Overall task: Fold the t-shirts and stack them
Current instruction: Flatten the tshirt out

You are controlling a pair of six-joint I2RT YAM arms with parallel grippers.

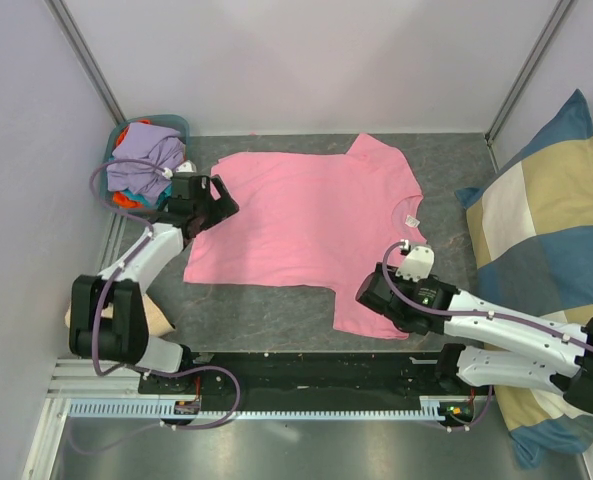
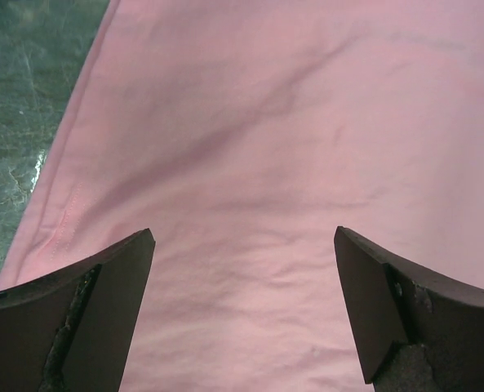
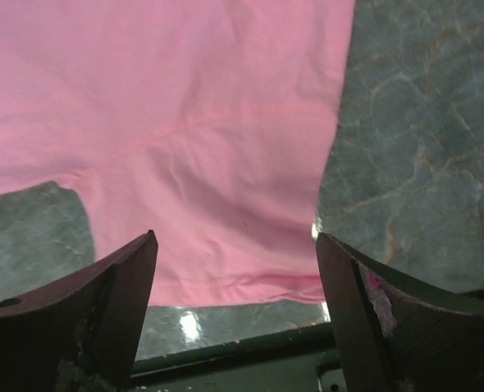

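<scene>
A bright pink t-shirt (image 1: 306, 225) lies spread flat on the grey table, its white neck label (image 1: 412, 220) toward the right. My left gripper (image 1: 220, 197) hovers open over the shirt's left edge. In the left wrist view pink fabric (image 2: 290, 122) fills the space between the fingers (image 2: 119, 286) and nothing is gripped. My right gripper (image 1: 369, 298) stands open above the near sleeve. In the right wrist view the sleeve hem (image 3: 242, 286) lies between the wide-apart fingers (image 3: 348, 294). Lavender, teal and orange t-shirts (image 1: 141, 165) are heaped at the back left.
A teal basket (image 1: 179, 128) holds the heap of shirts in the back left corner. A large blue-and-cream checked cushion (image 1: 546, 240) leans along the right side. A black rail (image 1: 316, 368) runs along the table's near edge, close to the sleeve hem.
</scene>
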